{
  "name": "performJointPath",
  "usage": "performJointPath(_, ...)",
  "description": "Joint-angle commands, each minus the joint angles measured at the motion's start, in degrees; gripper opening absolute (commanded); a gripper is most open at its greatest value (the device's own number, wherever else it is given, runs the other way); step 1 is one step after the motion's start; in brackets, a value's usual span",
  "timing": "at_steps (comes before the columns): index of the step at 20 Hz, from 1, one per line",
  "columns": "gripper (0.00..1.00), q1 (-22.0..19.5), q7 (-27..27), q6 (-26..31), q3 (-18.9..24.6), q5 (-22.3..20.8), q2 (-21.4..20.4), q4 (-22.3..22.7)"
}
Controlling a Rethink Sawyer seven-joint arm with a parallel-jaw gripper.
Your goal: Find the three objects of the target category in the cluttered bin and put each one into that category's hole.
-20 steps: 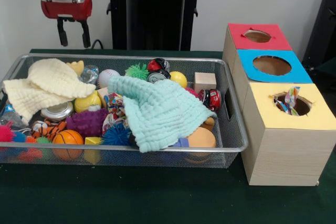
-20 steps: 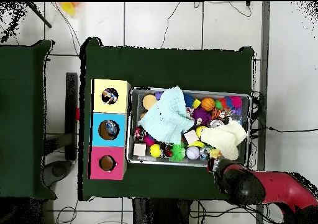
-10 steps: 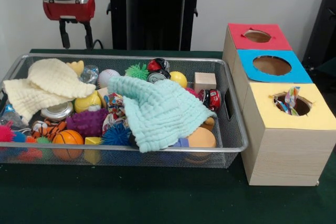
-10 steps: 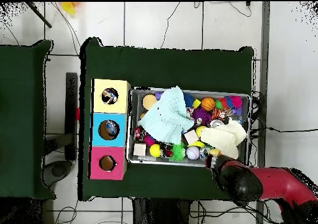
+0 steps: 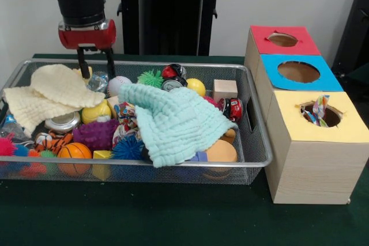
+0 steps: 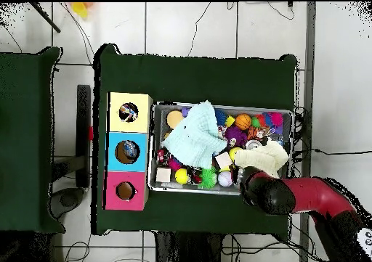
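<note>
A dark green table (image 5: 173,217) stands on pale floor tiles (image 6: 189,27) crossed by cables. The gripper (image 5: 95,68), fingers apart and empty, hangs inside the far rim of the wire bin (image 5: 253,159), just beside the cream cloth (image 5: 57,87). Nearer the camera from it lies a dotted wrapper (image 5: 127,120), partly under the mint cloth (image 5: 176,120). Well to its side, another wrapper (image 5: 319,109) sticks from the yellow box (image 5: 314,159).

front: across table, facing robot | ovhd: straight down | shared: bin (image 5: 262,156)
</note>
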Motion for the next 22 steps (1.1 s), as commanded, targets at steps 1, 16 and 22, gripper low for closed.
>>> performJointPath(1, 1.0, 0.68, -10.08, -0.4, -1.05, -7.3, 8.76, -9.82)
performJointPath(16, 1.0, -2.5, -14.15, 2.48, -0.42, -9.76, 9.37, -9.49)
performJointPath(22, 1.0, -3.24, -14.67, 2.42, -0.34, -10.2, 9.94, -9.38)
